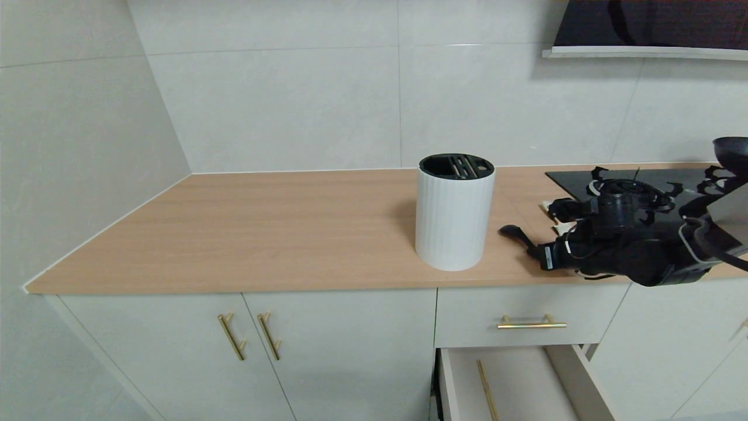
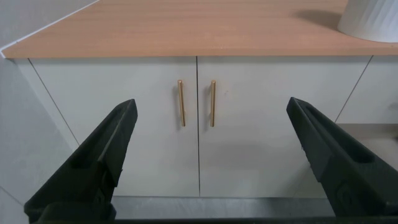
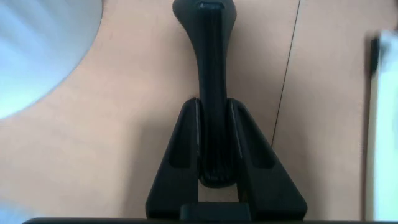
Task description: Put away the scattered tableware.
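Note:
A white ribbed utensil holder (image 1: 454, 217) with a black slotted top stands upright on the wooden counter (image 1: 263, 222). Just right of it, low over the counter, my right gripper (image 1: 534, 250) is shut on the black handle (image 1: 514, 232) of a utensil; the wider end points toward the holder. The right wrist view shows the fingers (image 3: 180, 140) clamped on either side of that handle (image 3: 211, 68), with the holder (image 3: 37, 50) close beside it. My left gripper (image 2: 214, 158) hangs open and empty below counter height, facing the cabinet doors (image 2: 196, 124); the holder's base (image 2: 373, 18) shows on the counter above.
A black cooktop (image 1: 643, 181) with burner grates lies to the right, with a dark pot (image 1: 730, 152) at its far edge. Pale items (image 1: 549, 207) lie by the cooktop's near corner. Below the counter a drawer (image 1: 514, 386) stands pulled out. Tiled walls enclose the back and left.

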Tool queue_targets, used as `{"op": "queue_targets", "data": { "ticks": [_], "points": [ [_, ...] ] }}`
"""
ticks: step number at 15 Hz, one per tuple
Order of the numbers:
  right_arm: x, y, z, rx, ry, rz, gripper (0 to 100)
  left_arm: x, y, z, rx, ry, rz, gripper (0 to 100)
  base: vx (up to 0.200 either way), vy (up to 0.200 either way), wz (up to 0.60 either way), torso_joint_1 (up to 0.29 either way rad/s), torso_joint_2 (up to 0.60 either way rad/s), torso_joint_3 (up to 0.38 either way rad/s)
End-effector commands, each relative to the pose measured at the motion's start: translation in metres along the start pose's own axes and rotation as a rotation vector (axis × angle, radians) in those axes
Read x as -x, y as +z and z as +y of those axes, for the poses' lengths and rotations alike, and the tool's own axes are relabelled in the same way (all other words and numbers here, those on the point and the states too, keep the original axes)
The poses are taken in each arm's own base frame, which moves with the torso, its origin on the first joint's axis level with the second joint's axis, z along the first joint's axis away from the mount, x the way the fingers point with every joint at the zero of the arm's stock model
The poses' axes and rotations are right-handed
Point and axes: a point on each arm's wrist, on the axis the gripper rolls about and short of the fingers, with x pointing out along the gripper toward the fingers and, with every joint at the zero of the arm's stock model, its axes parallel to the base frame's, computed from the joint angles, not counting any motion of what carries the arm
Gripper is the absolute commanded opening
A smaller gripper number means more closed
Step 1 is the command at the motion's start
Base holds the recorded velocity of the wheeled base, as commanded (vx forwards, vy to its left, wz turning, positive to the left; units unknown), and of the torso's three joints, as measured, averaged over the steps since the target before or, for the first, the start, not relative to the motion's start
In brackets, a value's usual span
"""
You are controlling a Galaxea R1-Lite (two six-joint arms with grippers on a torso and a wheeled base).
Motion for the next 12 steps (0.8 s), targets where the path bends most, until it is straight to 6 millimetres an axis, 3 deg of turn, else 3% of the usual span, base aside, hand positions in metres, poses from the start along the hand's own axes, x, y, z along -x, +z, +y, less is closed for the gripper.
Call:
{"op": "queue_targets", "data": {
  "ticks": [1, 3, 7, 9, 12],
  "points": [
    [0.028, 0.026, 0.011, 0.003, 0.014, -0.002, 0, 0.000, 0.000, 0.000, 0.000, 0.000, 0.000, 100, 0.000, 0.000, 0.00, 0.000, 0.00, 0.000],
    [0.049, 0.039, 0.028, -0.041, 0.023, 0.051, 0, 0.000, 0.000, 0.000, 0.000, 0.000, 0.000, 100, 0.000, 0.000, 0.00, 0.000, 0.00, 0.000],
    [0.133, 0.059, 0.075, -0.181, 0.036, 0.112, 0, 0.000, 0.000, 0.000, 0.000, 0.000, 0.001, 100, 0.000, 0.000, 0.00, 0.000, 0.00, 0.000],
    [0.173, 0.052, 0.083, -0.226, 0.010, 0.116, 0, 0.000, 0.000, 0.000, 0.000, 0.000, 0.000, 100, 0.000, 0.000, 0.00, 0.000, 0.00, 0.000],
    [0.190, 0.021, 0.082, -0.237, -0.007, 0.147, 0, 0.000, 0.000, 0.000, 0.000, 0.000, 0.001, 100, 0.000, 0.000, 0.00, 0.000, 0.00, 0.000]
  ]
}}
